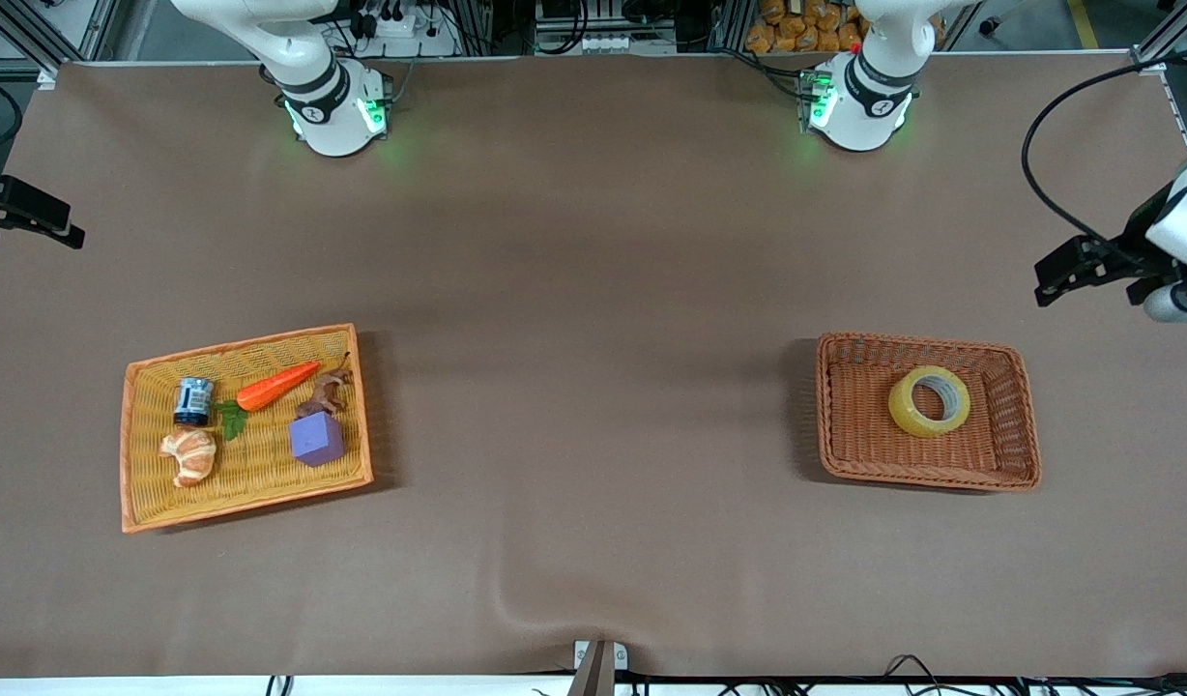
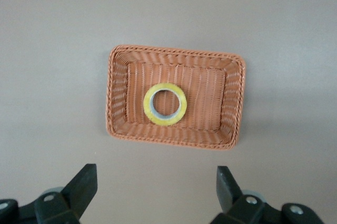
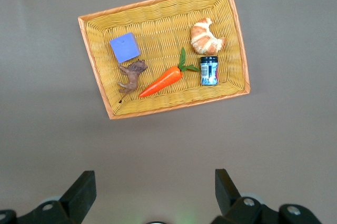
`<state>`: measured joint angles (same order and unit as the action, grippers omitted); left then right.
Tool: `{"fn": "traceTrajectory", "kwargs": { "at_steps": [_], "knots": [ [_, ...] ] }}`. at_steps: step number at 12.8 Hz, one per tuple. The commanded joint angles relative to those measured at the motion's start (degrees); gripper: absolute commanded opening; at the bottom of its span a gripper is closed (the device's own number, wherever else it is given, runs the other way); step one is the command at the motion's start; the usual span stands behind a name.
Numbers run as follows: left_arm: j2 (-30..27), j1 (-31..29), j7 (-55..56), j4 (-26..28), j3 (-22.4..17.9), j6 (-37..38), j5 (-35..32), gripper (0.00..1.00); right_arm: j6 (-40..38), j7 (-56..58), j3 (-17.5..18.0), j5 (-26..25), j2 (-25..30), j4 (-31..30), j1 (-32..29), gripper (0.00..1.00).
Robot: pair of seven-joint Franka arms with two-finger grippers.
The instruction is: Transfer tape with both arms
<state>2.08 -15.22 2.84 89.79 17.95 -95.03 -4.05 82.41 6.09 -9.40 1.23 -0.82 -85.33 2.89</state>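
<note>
hands [image 2: 156, 195] [image 3: 155, 195] open; one tape [image 1: 929, 400].

Yellow tray [image 1: 149, 503] with carrot [image 1: 276, 386], purple block [image 1: 316, 440], croissant [image 1: 189, 456], can [image 1: 193, 401], brown toy animal [image 1: 325, 392]; brown wicker basket [image 1: 927, 474].

Yellowish tape [image 1: 929, 400] with grey core, in a reddish-brown woven basket [image 1: 1024, 425]; orange carrot [image 1: 276, 386], purple block [image 1: 316, 440] in a yellow-weave tray [image 1: 246, 483]; brown table [image 1: 593, 271].

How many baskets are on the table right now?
2. A yellow tray basket sits toward the right arm's end, holding several small items; a brown wicker basket sits toward the left arm's end, holding the tape.
</note>
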Motion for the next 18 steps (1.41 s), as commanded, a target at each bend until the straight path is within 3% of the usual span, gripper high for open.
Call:
{"fn": "traceTrajectory", "kwargs": {
  "at_steps": [1, 3, 8, 18],
  "knots": [
    [-1.9, 9.0, -0.4, 0.4, -8.5, 3.8, -0.9, 1.00, 0.1, -0.8, -0.1, -0.1, 0.2, -0.3, 0.2, 1.00],
    [-2.0, 11.9, -0.9, -0.1, -11.6, 4.2, -0.9, 1.00, 0.1, -0.8, -0.1, -0.1, 0.2, -0.4, 0.5, 1.00],
    [-0.8, 12.5, -1.2, -2.9, -11.3, 5.1, -0.9, 1.00, 0.4, -0.8, -0.1, -0.1, 0.1, -0.2, 0.7, 1.00],
    [-0.9, 11.7, -5.0, -3.3, -11.7, 7.5, 2.2, 1.00, 0.5, -0.8, 0.0, 0.0, 0.0, -0.1, 0.7, 1.00]
  ]
}}
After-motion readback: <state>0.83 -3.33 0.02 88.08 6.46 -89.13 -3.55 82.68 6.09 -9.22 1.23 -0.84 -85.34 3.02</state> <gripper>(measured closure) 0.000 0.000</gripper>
